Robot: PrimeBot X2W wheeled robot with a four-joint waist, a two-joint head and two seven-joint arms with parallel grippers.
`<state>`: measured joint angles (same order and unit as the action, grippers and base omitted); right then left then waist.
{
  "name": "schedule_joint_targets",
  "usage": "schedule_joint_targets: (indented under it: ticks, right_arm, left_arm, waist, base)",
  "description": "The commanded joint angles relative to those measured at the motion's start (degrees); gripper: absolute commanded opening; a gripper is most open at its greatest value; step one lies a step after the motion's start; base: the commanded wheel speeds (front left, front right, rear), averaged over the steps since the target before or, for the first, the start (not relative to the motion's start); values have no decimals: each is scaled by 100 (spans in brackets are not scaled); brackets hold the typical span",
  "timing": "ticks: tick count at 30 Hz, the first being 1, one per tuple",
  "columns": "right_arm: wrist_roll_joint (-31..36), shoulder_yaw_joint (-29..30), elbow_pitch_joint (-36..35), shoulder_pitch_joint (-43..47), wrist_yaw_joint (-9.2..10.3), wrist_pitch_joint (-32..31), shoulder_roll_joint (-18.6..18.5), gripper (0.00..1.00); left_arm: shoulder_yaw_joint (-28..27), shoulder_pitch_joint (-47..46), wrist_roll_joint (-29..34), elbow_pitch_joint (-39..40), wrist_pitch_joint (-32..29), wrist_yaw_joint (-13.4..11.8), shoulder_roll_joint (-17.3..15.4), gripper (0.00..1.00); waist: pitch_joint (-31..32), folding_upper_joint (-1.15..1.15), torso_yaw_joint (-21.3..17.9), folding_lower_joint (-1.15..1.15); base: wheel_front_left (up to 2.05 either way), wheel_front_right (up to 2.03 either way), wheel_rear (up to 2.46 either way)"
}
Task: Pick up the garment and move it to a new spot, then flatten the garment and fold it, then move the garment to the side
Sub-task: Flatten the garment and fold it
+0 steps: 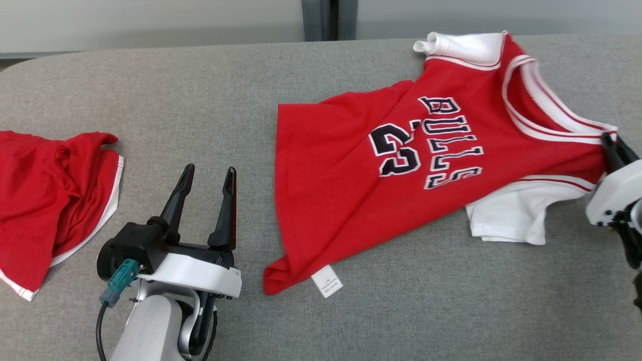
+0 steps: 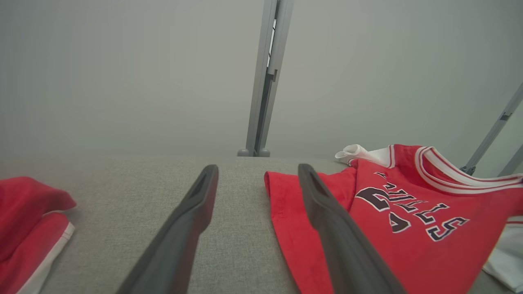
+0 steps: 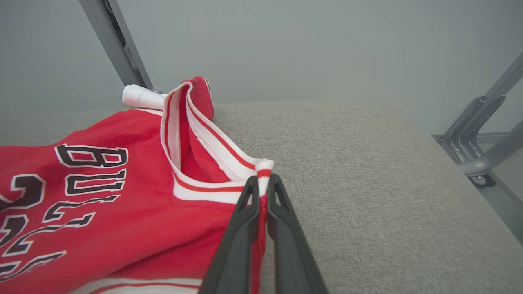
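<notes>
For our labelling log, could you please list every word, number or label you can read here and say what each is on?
"BULLS": black, white-edged letters on the red sleeveless fabric jersey with white trim.
"23": black, white-edged numerals on the same jersey, next to the word.
Print on the small white fabric tag at the jersey's hem: too small to read.

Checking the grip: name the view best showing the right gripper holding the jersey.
Right wrist view: the right gripper is shut on the jersey at its striped strap, close up. The head view catches that gripper small at the edge. The left wrist view shows the jersey's front.
</notes>
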<state>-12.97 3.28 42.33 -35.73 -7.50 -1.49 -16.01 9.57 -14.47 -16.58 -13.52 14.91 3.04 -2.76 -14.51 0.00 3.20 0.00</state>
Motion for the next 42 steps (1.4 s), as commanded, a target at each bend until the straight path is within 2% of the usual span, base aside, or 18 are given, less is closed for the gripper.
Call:
schedule_joint_targets:
  ticks: [1,5,6,7,11,16,20,26,33,37,42]
  right_arm:
    - [-67,20,61,76,1,-25,-105,0]
    - [-253,-47,216,-18,1,-46,-199,0]
    - [-288,-69,250,-60,1,1,-238,45]
    - [-346,-38,331,-103,1,10,-271,100]
    - [-162,49,702,-238,1,123,-439,100]
    - [87,239,1021,-378,1,473,-326,100]
    - [15,229,952,-335,1,823,-155,100]
    - [-414,-135,408,82,0,1296,157,100]
    - [-793,-671,-517,1113,0,1595,407,100]
    - [-723,-808,-929,1718,1,1653,489,100]
    - [-583,-761,-1125,2112,0,1683,635,100]
  left_arm:
    - [-13,-94,54,-3,23,47,-23,100]
    - [-20,-133,84,-10,23,52,-22,100]
    - [-22,-145,94,-9,23,61,-22,100]
    - [-24,-150,99,-11,23,67,-22,100]
    - [-3,-143,103,-30,23,64,-22,100]
    - [3,-91,133,-72,23,60,-21,100]
    - [-18,-21,122,-86,23,59,-22,100]
    - [-17,159,83,-94,23,41,-22,100]
    - [65,439,-12,-74,23,-6,-23,100]
    - [139,614,-62,-51,23,-38,-21,100]
    - [207,716,-88,-39,23,-47,-23,100]
  waist:
    - [-67,0,27,0]
    - [-151,0,59,0]
    - [-173,0,68,0]
    - [-190,0,74,0]
    - [-213,0,74,0]
    - [-70,0,-43,0]
    - [117,0,-180,0]
    - [410,0,-379,0]
    - [737,0,-499,0]
    - [846,0,-525,0]
    - [882,0,-500,0]
  base:
    - [0,0,0]
    - [0,0,0]
    - [0,0,0]
    - [0,0,0]
    - [0,0,0]
    - [0,0,0]
    - [0,0,0]
    - [0,0,0]
    - [0,0,0]
    - [0,0,0]
    - [0,0,0]
